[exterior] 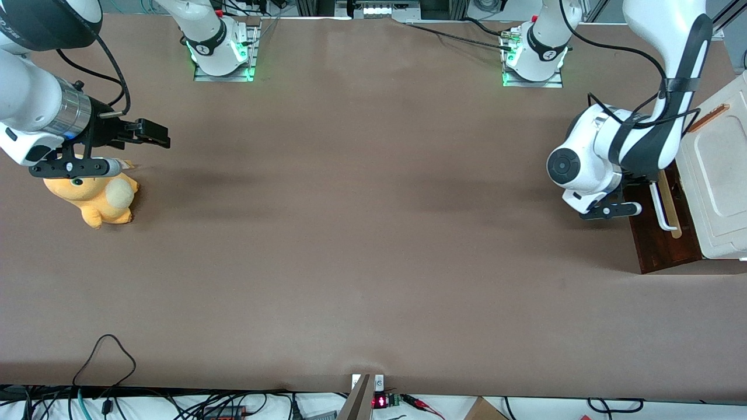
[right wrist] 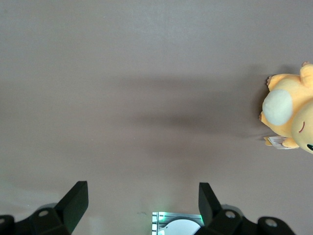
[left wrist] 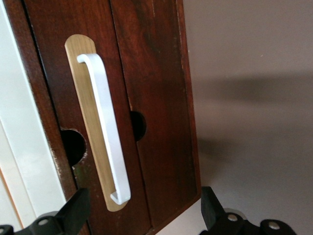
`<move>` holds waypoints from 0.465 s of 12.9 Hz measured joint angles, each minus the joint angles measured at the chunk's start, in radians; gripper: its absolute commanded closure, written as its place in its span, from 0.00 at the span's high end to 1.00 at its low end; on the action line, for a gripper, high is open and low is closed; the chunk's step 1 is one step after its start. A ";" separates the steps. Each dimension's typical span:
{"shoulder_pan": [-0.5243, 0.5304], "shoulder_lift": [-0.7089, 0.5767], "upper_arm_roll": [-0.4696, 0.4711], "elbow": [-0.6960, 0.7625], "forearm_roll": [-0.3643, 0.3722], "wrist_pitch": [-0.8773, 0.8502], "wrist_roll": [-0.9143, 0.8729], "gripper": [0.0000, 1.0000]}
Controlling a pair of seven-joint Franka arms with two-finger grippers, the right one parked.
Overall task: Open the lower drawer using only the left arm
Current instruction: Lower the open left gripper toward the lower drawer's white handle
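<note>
Two black fingers (left wrist: 73,213) of the end effector (left wrist: 142,215) stand spread wide apart with nothing between them, both clear of the wood. It belongs to the large white jointed left arm with dark-grey inlay panels and a looping black cable (exterior: 636,140), and in the front view the end effector (exterior: 633,201) is mostly hidden under the arm's wrist, right in front of the cabinet at the working arm's end of the brown counter (exterior: 373,233). Directly ahead of the open fingers is the dark reddish-brown wooden front of the lower drawer (left wrist: 156,98), its white bar handle (left wrist: 105,127) mounted on a pale wood strip (left wrist: 90,132); the handle's nearer end lies just ahead of the gap between the fingers, not touched by either. The drawer front (exterior: 662,233) sits flush with the neighbouring wooden panel, so it reads as closed. Two round dark cut-outs (left wrist: 73,147) show in the wood on either side of the handle. Above the drawer lies the white cabinet top (exterior: 721,175) with a small copper bar (exterior: 709,118). Well away from the end effector, toward the parked arm's end of the counter, lies an orange plush toy with a cream belly (exterior: 96,198).
</note>
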 measured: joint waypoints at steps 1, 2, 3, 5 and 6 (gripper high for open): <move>-0.001 0.000 -0.002 0.004 0.009 0.000 0.009 1.00; -0.004 0.000 -0.004 0.012 0.017 0.000 0.017 1.00; -0.007 0.000 -0.004 0.018 0.025 -0.004 0.025 0.99; -0.007 0.013 0.002 0.013 0.109 -0.014 0.028 0.99; -0.006 0.031 0.010 0.011 0.174 -0.019 0.022 0.99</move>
